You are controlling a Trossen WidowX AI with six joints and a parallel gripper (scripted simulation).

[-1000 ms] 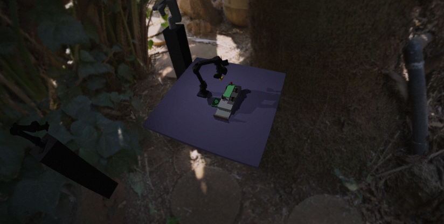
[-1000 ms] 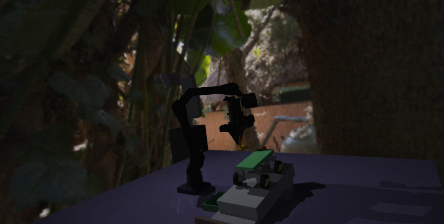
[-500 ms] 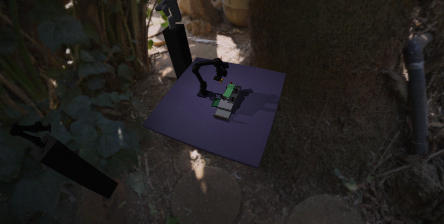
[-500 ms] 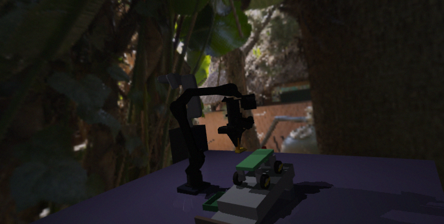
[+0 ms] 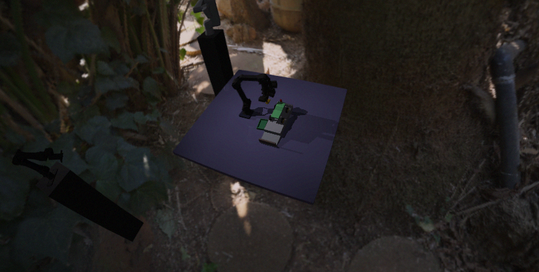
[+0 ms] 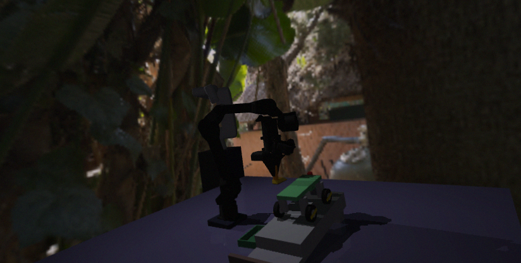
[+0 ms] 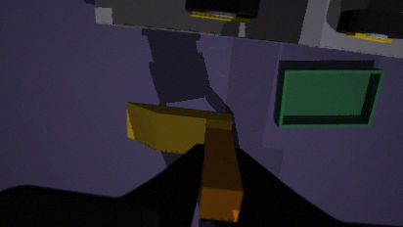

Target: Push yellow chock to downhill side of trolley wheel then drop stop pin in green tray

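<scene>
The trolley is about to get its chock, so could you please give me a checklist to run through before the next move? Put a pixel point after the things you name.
1. Chock (image 5: 267,101) (image 6: 279,180) (image 7: 180,131) gripped by its orange handle between the fingers: ok.
2. Trolley (image 5: 278,110) (image 6: 299,187) standing on the ramp (image 5: 274,126) (image 6: 286,229): ok.
3. Red-headed stop pin (image 5: 280,100) (image 6: 310,173) at the trolley's uphill end: ok.
4. Chock against a wheel's downhill side: not ok, it hangs off the ramp.
5. Green tray (image 5: 258,125) (image 6: 239,241) (image 7: 282,100) holding the pin: not ok.
6. Pin fully seated: cannot tell.
</scene>
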